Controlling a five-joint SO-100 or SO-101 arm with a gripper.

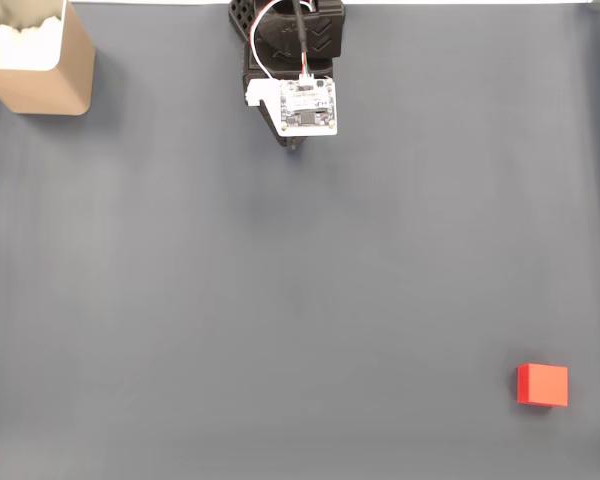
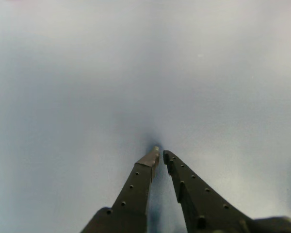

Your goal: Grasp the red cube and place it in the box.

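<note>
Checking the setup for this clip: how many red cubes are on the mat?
1. The red cube sits near the bottom right corner in the fixed view, far from the box at top left.

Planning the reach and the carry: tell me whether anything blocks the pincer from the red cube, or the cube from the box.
Nothing visible does. In the fixed view, bare grey mat lies between the pincer, the red cube and the box.
</note>
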